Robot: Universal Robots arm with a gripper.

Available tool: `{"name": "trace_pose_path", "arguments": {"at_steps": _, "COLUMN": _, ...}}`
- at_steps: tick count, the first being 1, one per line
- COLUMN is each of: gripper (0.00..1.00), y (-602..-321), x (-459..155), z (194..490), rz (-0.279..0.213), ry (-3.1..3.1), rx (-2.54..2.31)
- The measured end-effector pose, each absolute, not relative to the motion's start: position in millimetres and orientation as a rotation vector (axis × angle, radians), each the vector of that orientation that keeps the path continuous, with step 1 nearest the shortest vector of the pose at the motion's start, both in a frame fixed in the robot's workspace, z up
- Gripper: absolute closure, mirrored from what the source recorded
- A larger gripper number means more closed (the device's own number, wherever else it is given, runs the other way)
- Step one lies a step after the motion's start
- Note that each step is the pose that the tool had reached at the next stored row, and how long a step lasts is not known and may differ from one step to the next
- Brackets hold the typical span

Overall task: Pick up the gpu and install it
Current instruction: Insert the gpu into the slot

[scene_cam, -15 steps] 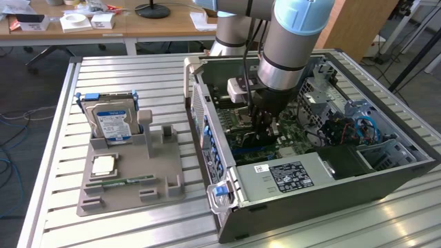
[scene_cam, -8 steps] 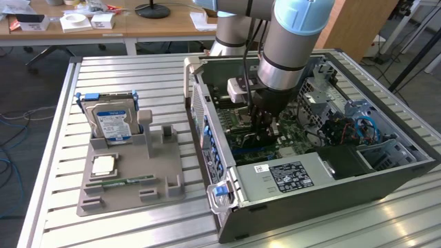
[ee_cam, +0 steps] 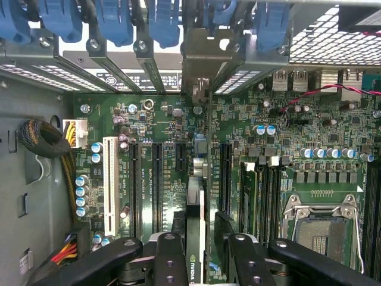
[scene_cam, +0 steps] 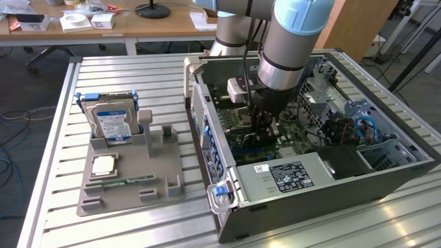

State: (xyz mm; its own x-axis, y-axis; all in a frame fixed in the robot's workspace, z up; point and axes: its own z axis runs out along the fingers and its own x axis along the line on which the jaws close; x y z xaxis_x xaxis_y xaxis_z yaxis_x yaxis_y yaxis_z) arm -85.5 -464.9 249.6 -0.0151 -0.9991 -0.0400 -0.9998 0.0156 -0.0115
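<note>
The gpu (ee_cam: 195,238) is found directly beneath the gripper (ee_cam: 199,265), inside the case (scene_cam: 331,206), and is seen edge-on between the fingers (ee_cam: 169,259). It is stood on one long edge on the board (ee_cam: 149,119), its faces upright to the board and its free long edge turned up toward the wrist. Its long axis is laid along the board, parallel to the empty slots (ee_cam: 156,179) beside it. It runs from under the gripper toward the rear wall (ee_cam: 77,59) with the blue clips (ee_cam: 164,24), which is on the exterior view's left of the case. The bracket end is judged to point at that wall, though the bracket itself cannot be made out.

The jaws are set partly apart and straddle the card across its thickness. One finger is seen at or just beside one face, while a strip of board is seen between the other face and the other finger. No closed grip is read from this, and the card is judged seated or nearly so.
</note>
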Motion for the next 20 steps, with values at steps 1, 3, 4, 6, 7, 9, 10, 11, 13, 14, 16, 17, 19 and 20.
{"name": "trace_pose_path", "arguments": {"at_steps": 1, "gripper": 0.66, "y": -465, "x": -86, "z": 250, "rz": 0.031, "ry": 2.212, "rx": -2.178}}
{"name": "trace_pose_path", "arguments": {"at_steps": 3, "gripper": 0.66, "y": -465, "x": -86, "z": 250, "rz": 0.031, "ry": 2.212, "rx": -2.179}}
{"name": "trace_pose_path", "arguments": {"at_steps": 4, "gripper": 0.66, "y": -465, "x": -86, "z": 250, "rz": 0.031, "ry": 2.212, "rx": -2.178}}
{"name": "trace_pose_path", "arguments": {"at_steps": 6, "gripper": 0.66, "y": -465, "x": -86, "z": 251, "rz": 0.031, "ry": 2.212, "rx": -2.179}}
{"name": "trace_pose_path", "arguments": {"at_steps": 7, "gripper": 0.66, "y": -465, "x": -86, "z": 253, "rz": 0.031, "ry": 2.212, "rx": -2.179}}
{"name": "trace_pose_path", "arguments": {"at_steps": 9, "gripper": 0.66, "y": -465, "x": -86, "z": 256, "rz": 0.031, "ry": 2.212, "rx": -2.178}}
{"name": "trace_pose_path", "arguments": {"at_steps": 10, "gripper": 0.66, "y": -465, "x": -86, "z": 258, "rz": 0.031, "ry": 2.212, "rx": -2.179}}
{"name": "trace_pose_path", "arguments": {"at_steps": 11, "gripper": 0.66, "y": -465, "x": -86, "z": 260, "rz": 0.031, "ry": 2.212, "rx": -2.179}}
{"name": "trace_pose_path", "arguments": {"at_steps": 13, "gripper": 0.66, "y": -465, "x": -86, "z": 265, "rz": 0.031, "ry": 2.212, "rx": -2.178}}
{"name": "trace_pose_path", "arguments": {"at_steps": 14, "gripper": 0.66, "y": -465, "x": -86, "z": 268, "rz": 0.031, "ry": 2.212, "rx": -2.178}}
{"name": "trace_pose_path", "arguments": {"at_steps": 16, "gripper": 0.66, "y": -465, "x": -86, "z": 275, "rz": 0.031, "ry": 2.212, "rx": -2.178}}
{"name": "trace_pose_path", "arguments": {"at_steps": 17, "gripper": 0.66, "y": -465, "x": -86, "z": 279, "rz": 0.031, "ry": 2.212, "rx": -2.179}}
{"name": "trace_pose_path", "arguments": {"at_steps": 19, "gripper": 0.66, "y": -465, "x": -86, "z": 286, "rz": 0.031, "ry": 2.212, "rx": -2.179}}
{"name": "trace_pose_path", "arguments": {"at_steps": 20, "gripper": 0.66, "y": -465, "x": -86, "z": 290, "rz": 0.031, "ry": 2.212, "rx": -2.179}}
